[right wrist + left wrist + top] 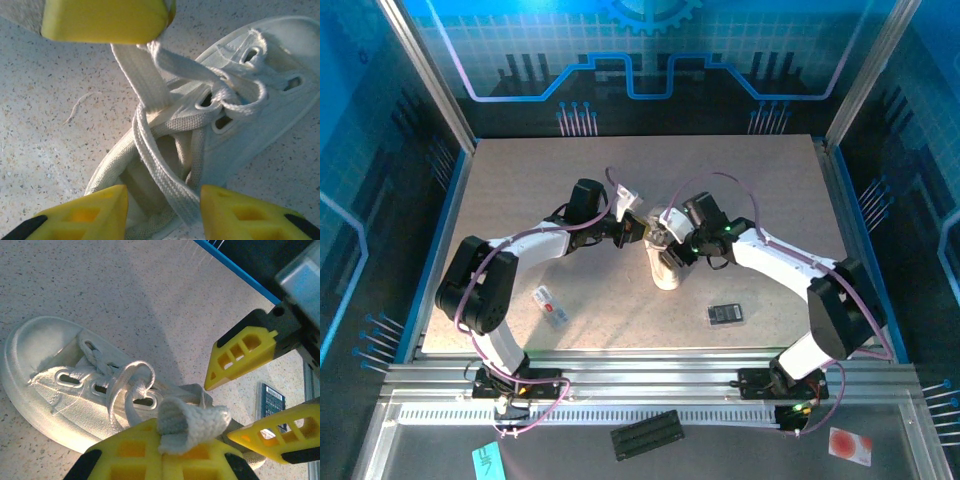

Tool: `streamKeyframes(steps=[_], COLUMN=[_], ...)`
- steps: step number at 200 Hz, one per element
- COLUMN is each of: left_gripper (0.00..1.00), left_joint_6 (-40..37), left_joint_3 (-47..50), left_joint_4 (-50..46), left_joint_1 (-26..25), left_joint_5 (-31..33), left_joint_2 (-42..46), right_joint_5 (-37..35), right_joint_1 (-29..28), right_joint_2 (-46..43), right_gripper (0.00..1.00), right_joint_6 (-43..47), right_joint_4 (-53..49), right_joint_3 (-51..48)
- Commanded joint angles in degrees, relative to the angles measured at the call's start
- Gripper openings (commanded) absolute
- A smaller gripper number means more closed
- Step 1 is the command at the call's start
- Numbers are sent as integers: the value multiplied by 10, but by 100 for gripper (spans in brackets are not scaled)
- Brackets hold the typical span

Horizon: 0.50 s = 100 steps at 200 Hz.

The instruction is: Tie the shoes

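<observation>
One small cream-white canvas low-top sneaker (pixel 667 268) stands on its sole near the middle of the speckled beige counter (pixel 770 180), toe away from the arm bases, its long pale flat laces (pixel 150 75) partly threaded and crossing loosely over the tongue. The left jaws are closed tight on a folded bight of one lace (pixel 192 422), which pokes up between their yellow fingers (pixel 130 450). In the right wrist view that same strand runs taut from the shoe's throat up into a left finger at the top of the frame. The right jaws stand partly open over the heel end of the sneaker, their yellow fingers (pixel 100 212) spread to either side of the shoe's opening. A lace strand passes through the gap between them, but nothing is pinched there. In the overhead view both jaws meet right at the sneaker, the left coming in from the left and the right from the right. A small black rectangular device (pixel 725 313) lies on the counter near the shoe on the right, and a flat white-and-red packet (pixel 550 305) lies well apart on the left.
</observation>
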<state>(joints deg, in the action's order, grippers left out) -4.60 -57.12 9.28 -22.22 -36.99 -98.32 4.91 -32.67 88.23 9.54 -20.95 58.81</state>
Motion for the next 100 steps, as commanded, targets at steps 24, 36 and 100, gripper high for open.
streamKeyframes(steps=[24, 36, 100], left_gripper=[0, 0, 0], left_joint_6=[-3, -4, -4], left_joint_3=[-11, -11, -13], left_joint_4=[-6, -7, -8], left_joint_1=[4, 4, 4], left_joint_5=[-18, -18, -19], left_joint_2=[1, 1, 3], right_joint_5=[10, 20, 38], right_joint_1=[12, 17, 26], right_joint_2=[2, 15, 31], right_gripper=[47, 48, 20], right_joint_6=[9, 8, 0], right_joint_4=[-19, -30, -49], right_joint_3=[-2, 3, 11])
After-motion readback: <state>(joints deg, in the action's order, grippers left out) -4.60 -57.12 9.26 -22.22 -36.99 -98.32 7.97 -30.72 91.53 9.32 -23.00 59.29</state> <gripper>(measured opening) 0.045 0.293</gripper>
